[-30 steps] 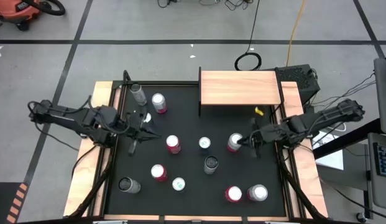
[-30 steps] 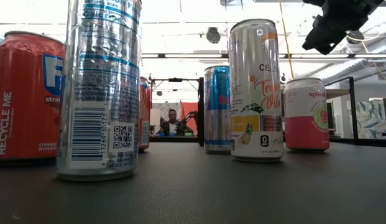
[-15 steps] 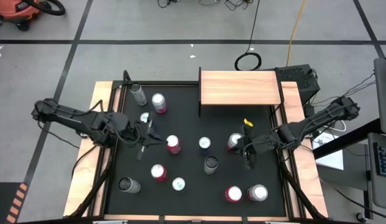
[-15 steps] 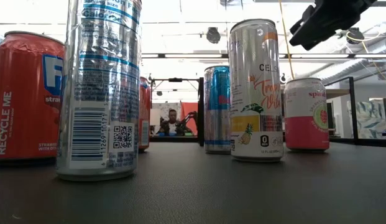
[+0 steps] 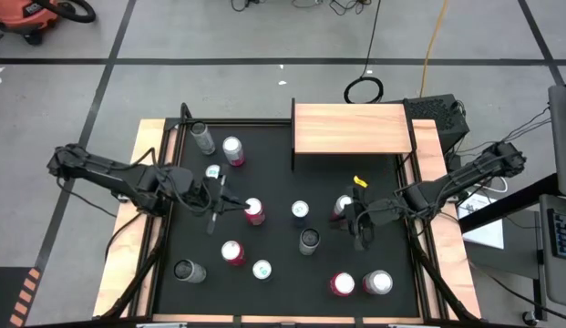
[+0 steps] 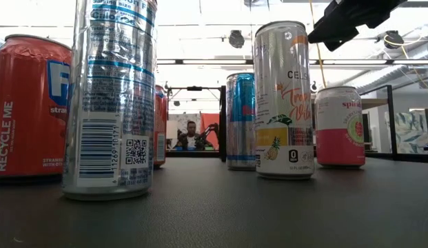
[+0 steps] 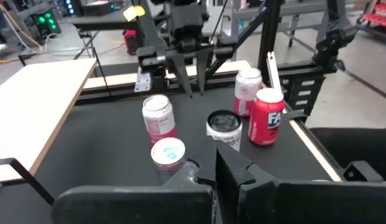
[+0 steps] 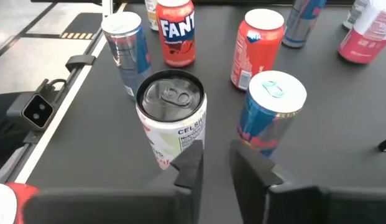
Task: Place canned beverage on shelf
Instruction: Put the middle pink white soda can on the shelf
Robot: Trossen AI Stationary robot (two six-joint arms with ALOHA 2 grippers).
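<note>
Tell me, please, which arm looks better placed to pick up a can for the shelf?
Probably the right: its hand hangs just short of the Celsius can, fingers slightly parted, closer to the shelf. The left hand is shut, farther away.

Two dark arms, yellow-tagged right hand (image 5: 356,221)

My gripper (image 8: 215,158) has its two dark fingers (image 8: 191,163) set slightly apart, empty, just short of a white can (image 8: 172,118) with a dark top. Beside that stands a blue can (image 8: 269,112). Farther across the black table (image 8: 342,124) are two red cans (image 8: 178,32) and a tall silver-blue one (image 8: 126,50).
</note>
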